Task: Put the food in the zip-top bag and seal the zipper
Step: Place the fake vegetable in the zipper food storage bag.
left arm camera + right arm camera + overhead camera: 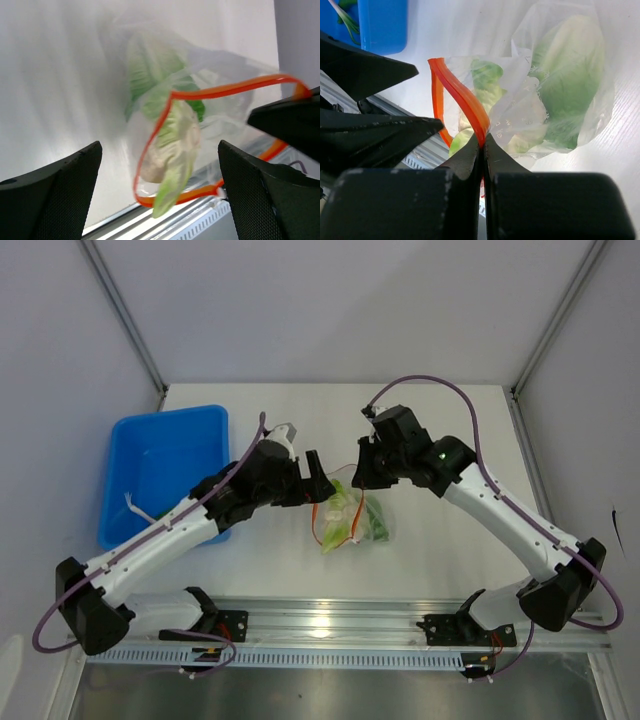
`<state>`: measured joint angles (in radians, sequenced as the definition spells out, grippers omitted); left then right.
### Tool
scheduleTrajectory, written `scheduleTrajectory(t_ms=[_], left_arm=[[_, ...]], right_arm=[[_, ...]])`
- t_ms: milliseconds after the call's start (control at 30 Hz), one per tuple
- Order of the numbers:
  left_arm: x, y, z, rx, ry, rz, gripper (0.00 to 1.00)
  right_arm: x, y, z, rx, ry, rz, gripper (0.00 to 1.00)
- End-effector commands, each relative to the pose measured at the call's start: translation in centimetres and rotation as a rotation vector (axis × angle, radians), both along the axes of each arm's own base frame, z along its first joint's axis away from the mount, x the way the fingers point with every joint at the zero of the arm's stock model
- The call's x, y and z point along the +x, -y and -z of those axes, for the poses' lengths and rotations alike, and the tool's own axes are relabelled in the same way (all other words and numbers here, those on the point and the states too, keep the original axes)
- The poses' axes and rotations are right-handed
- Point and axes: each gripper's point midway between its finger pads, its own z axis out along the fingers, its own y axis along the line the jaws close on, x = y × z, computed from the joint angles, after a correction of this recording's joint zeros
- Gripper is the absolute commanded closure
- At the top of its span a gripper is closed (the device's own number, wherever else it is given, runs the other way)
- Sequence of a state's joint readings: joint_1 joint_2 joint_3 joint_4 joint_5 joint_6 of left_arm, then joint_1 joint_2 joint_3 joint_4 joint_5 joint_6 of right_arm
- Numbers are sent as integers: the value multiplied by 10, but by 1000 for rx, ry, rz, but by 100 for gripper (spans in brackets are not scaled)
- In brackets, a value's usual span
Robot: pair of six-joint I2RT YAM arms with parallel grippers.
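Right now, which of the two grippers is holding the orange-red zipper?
The right gripper: it is shut on the zipper at the bag mouth. The left gripper is open, its fingers spread apart and gripping nothing.

One zip-top bag [352, 518], one blue bin [165, 455], two arms [160, 540] [500, 508]

The white-shelled left arm [165, 537] and right arm [505, 512] carry black joints, looping purple cables [420, 378] and one green light [441, 454].
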<state>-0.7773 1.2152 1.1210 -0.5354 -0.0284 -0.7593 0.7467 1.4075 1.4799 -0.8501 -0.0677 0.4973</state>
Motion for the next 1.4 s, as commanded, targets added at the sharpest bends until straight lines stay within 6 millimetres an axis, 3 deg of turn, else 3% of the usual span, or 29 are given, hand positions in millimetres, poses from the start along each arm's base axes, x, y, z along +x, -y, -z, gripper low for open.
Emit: scheduleTrajectory(t_ms=[0, 67, 200, 267, 300, 400, 533, 833, 933, 967, 1000, 1067, 1167, 1200, 1233, 1267, 1300, 1333, 1367], left_arm=[[0, -30, -7, 22, 102, -84, 3], [-6, -31, -3, 24, 95, -59, 8], [-22, -21, 29, -16, 24, 2, 22], [-31, -13, 38, -54, -14, 41, 40], [-33, -9, 42, -65, -21, 53, 58], [-38, -4, 49, -64, -43, 70, 77], [-38, -3, 57, -52, -57, 67, 81], [-41, 15, 65, -55, -102, 122, 77], [-41, 19, 71, -52, -113, 133, 88], [-41, 20, 71, -55, -112, 138, 100], [-42, 21, 68, -62, -110, 143, 99], [-44, 24, 52, -93, -84, 170, 99], [-45, 30, 3, -159, 9, 235, 99], [-44, 35, -41, -212, 75, 263, 99], [-47, 37, -56, -214, 113, 309, 99], [-54, 41, -71, -227, 123, 366, 99], [-53, 46, -127, -280, 218, 404, 99], [-59, 44, -132, -268, 201, 429, 99], [-64, 44, -162, -302, 247, 458, 100]], right_arm=[[2, -2, -37, 67, 69, 2, 100], [1, 2, -40, 72, 73, 6, 100], [1, 5, -44, 82, 73, 9, 100], [1, 8, -44, 80, 74, 14, 100], [1, 9, -44, 78, 75, 16, 100], [2, 12, -44, 74, 77, 26, 100], [3, 12, -46, 79, 84, 28, 100], [6, 9, -41, 78, 80, 26, 100], [7, 11, -40, 68, 85, 32, 100], [8, 12, -39, 64, 85, 33, 100], [9, 14, -38, 54, 88, 41, 100], [15, 22, -29, 22, 87, 59, 100], [33, 44, -11, -46, 77, 113, 100], [38, 53, -8, -72, 71, 133, 100], [41, 59, -8, -86, 65, 145, 100], [55, 71, -22, -98, 102, 188, 100], [56, 79, -28, -115, 104, 201, 100], [57, 83, -42, -107, 127, 212, 100], [58, 86, -57, -97, 157, 219, 100]])
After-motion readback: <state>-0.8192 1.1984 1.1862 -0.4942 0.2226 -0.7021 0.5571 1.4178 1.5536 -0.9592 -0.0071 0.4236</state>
